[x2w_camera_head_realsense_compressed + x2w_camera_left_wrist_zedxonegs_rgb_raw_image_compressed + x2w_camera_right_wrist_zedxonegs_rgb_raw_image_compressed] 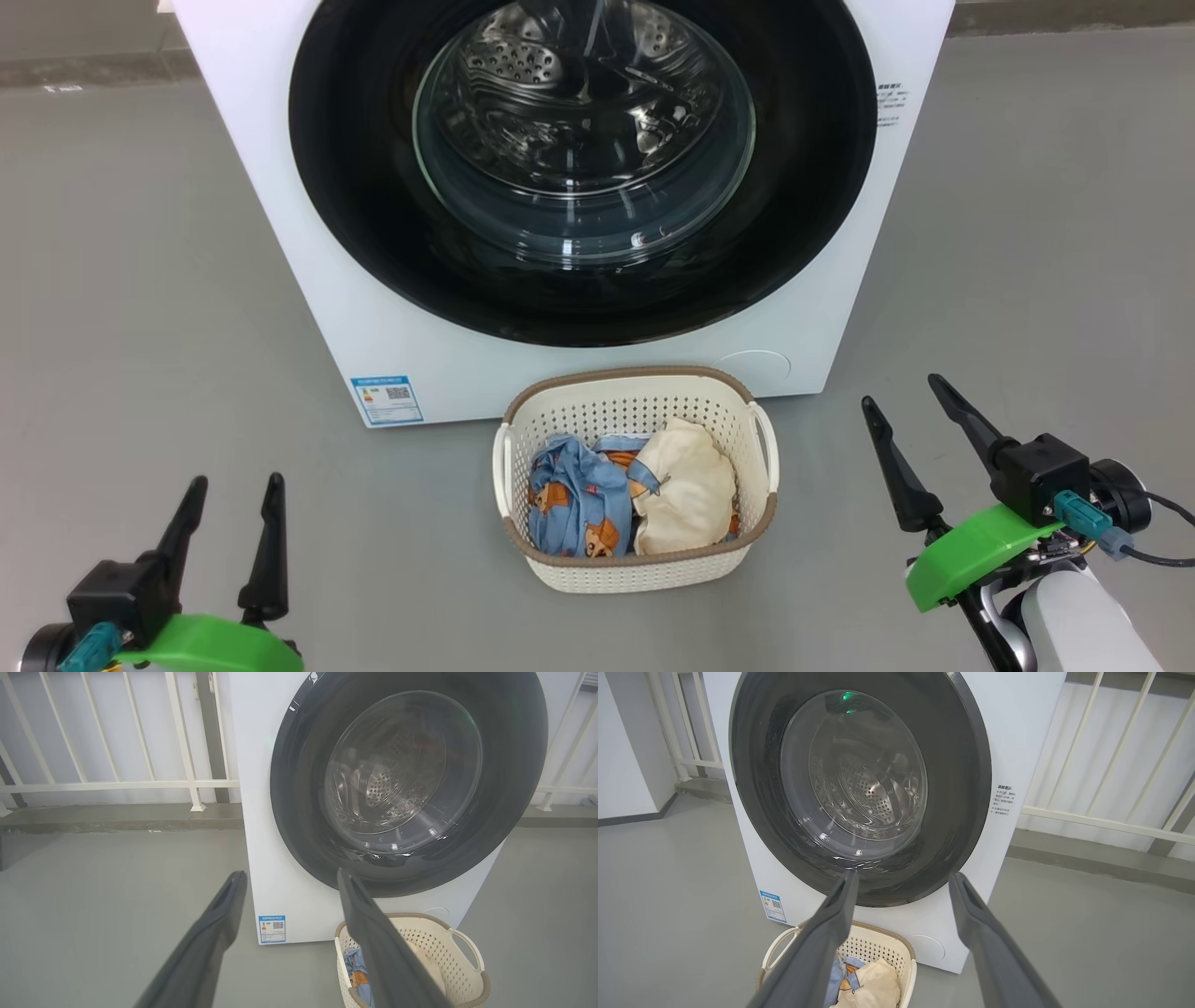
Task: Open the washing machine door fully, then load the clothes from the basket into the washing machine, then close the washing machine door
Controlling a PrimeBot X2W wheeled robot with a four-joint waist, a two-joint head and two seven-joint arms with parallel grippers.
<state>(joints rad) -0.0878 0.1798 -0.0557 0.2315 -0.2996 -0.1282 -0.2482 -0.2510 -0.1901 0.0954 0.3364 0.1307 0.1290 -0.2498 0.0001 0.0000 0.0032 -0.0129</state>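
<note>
The white washing machine [308, 233] stands ahead, its round glossy black door [355, 187] slightly ajar, its right edge out from the front, steel drum visible through the glass bowl. On the grey floor in front sits the cream basket [635, 569] holding the clothes: a light blue printed garment [574, 499] on the left and a cream-white one [686, 490] on the right. My left gripper [233, 485] hovers open at the lower left, empty. My right gripper [904, 390] hovers open at the lower right, empty. Both are well apart from the basket and door. The door [303, 788] and basket [878, 947] also show in the wrist views.
Grey floor [140, 327] spreads on both sides of the machine. A white railing [117, 784] on a low kerb runs behind it. A blue label [386, 399] marks the machine's lower left front corner.
</note>
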